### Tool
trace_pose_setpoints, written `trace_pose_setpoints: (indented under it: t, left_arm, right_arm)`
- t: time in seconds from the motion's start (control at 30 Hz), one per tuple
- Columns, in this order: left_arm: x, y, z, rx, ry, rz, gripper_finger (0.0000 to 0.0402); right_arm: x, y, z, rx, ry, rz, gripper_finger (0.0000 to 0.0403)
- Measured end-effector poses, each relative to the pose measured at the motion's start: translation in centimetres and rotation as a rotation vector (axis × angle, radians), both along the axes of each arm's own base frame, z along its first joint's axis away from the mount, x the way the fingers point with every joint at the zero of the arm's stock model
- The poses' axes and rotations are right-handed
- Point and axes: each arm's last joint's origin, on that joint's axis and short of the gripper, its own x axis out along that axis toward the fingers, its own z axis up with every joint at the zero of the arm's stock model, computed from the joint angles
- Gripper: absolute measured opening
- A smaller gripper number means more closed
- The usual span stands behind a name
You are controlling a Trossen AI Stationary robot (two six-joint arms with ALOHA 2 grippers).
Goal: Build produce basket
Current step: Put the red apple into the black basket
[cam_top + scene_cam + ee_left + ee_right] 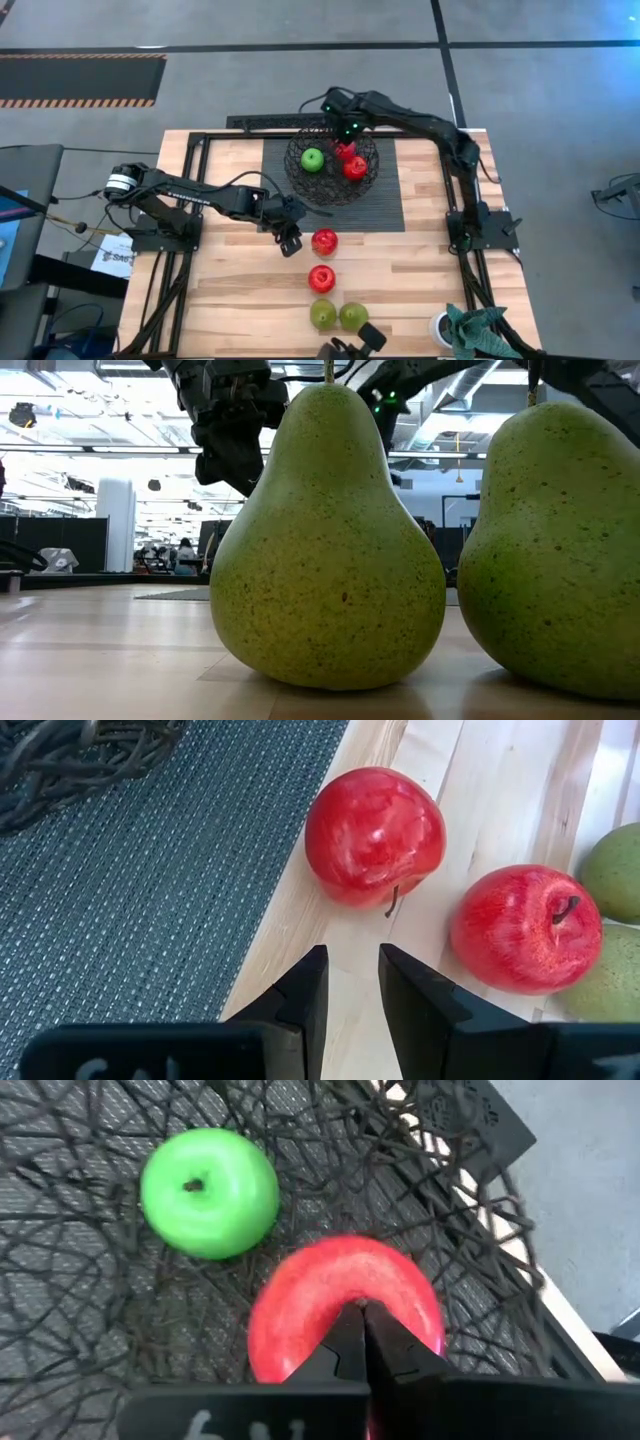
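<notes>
Green apple point(209, 1193) beside red apple point(345, 1320)

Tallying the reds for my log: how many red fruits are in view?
4. Two lie in the basket: and under the right gripper. Two sit on the table. None seems hidden.

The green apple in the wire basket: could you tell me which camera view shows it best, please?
The right wrist view shows the green apple best: large, unobstructed, stem dimple up, lying in the basket beside a red apple. The high view shows it only as a small green spot in the basket. The low view and left wrist view do not show it.
</notes>
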Motion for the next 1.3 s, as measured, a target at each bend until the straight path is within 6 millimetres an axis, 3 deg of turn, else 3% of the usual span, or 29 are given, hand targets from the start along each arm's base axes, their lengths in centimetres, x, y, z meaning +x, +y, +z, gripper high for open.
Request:
trace_pose_setpoints:
  t: [0.23,1.3]
  left_arm:
    - [0.0,0.0,0.0,0.0,0.004,0.0,0.0078]
    - [0.0,0.0,0.0,0.002,0.006,-0.002,0.0078]
  right_arm:
    - [0.5,-1.6,-2.0,-0.003,0.008,-0.017,0.0]
    - [0.1,-1.9,-2.3,0.02,0.021,-0.046,0.0]
